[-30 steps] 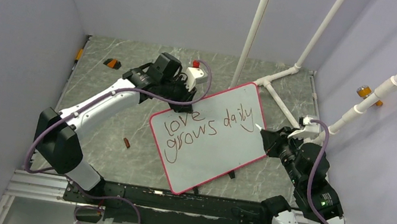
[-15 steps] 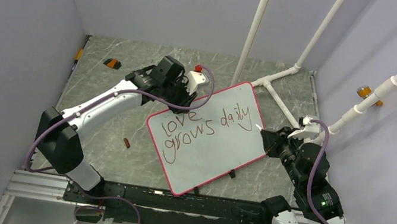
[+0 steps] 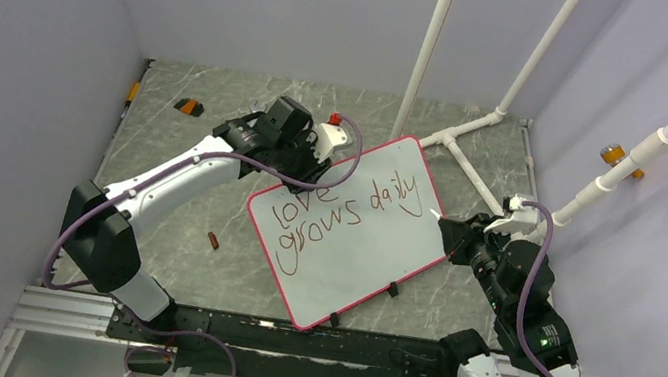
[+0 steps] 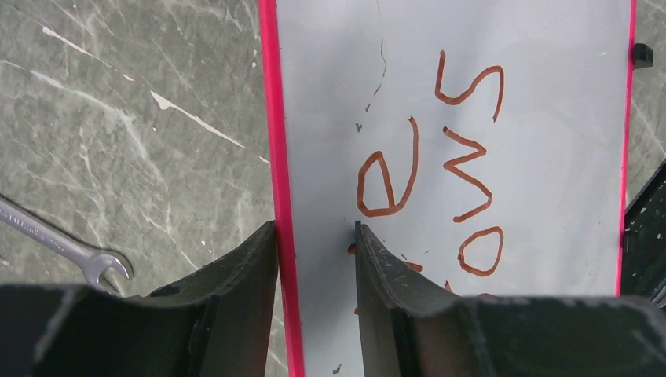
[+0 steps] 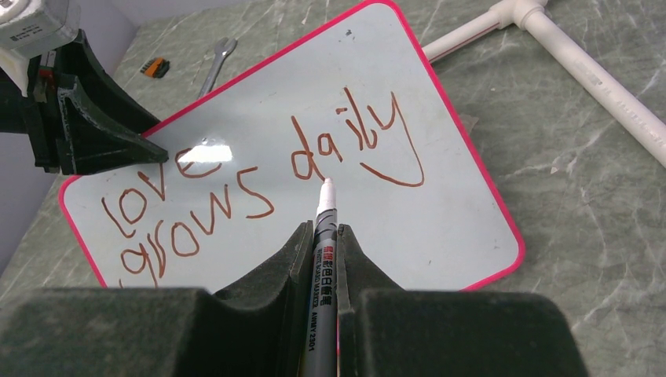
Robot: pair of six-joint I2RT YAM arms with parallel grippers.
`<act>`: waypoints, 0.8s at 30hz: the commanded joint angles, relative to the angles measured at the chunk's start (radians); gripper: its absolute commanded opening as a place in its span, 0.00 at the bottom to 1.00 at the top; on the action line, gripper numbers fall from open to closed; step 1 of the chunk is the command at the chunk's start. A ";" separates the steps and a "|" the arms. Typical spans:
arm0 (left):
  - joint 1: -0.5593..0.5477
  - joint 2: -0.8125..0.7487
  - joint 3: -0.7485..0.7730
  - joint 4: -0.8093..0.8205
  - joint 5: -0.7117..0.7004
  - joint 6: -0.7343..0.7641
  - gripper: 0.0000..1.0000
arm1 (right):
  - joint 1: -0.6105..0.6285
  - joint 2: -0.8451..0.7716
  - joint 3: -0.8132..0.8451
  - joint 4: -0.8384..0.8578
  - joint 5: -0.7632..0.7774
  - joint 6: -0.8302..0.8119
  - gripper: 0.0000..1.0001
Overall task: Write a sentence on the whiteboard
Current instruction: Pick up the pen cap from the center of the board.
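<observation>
The whiteboard (image 3: 368,265) stands propped at a slant on the marble table, with a red-pink frame and two black clips (image 3: 392,290) on its near edge. The sentence (image 3: 336,211) reads "love grows daily" in dark red cursive. My left gripper (image 3: 304,176) is open at the board's far left edge. In the left wrist view (image 4: 316,228) one finger is outside the frame and the other is over the board (image 4: 550,118). My right gripper (image 5: 323,228) is shut on a grey marker (image 5: 322,259). The marker's white tip points at the board (image 5: 440,228) just below "daily".
A steel wrench (image 4: 71,247) lies on the table left of the board. White PVC pipes (image 3: 465,164) run along the table and rise at the back right. A small brown-red piece (image 3: 213,241) and an orange-black item (image 3: 187,106) lie to the left.
The whiteboard has turned and slid a little to the left, its far corner most, together with my left gripper. The right arm and marker have stayed where they were.
</observation>
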 commanded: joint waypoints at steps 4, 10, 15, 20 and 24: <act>-0.004 -0.039 0.004 -0.015 -0.029 -0.003 0.45 | 0.003 0.004 0.030 0.006 0.016 -0.017 0.00; -0.003 -0.050 0.011 -0.003 -0.036 -0.023 0.48 | 0.003 0.006 0.030 0.007 0.013 -0.017 0.00; -0.003 -0.102 0.026 0.012 -0.089 -0.073 0.54 | 0.003 0.010 0.032 0.008 0.010 -0.018 0.00; -0.003 -0.198 0.020 0.010 -0.189 -0.139 0.57 | 0.004 0.016 0.031 0.011 0.007 -0.018 0.00; -0.003 -0.292 -0.005 -0.010 -0.302 -0.233 0.57 | 0.003 0.022 0.030 0.017 0.004 -0.020 0.00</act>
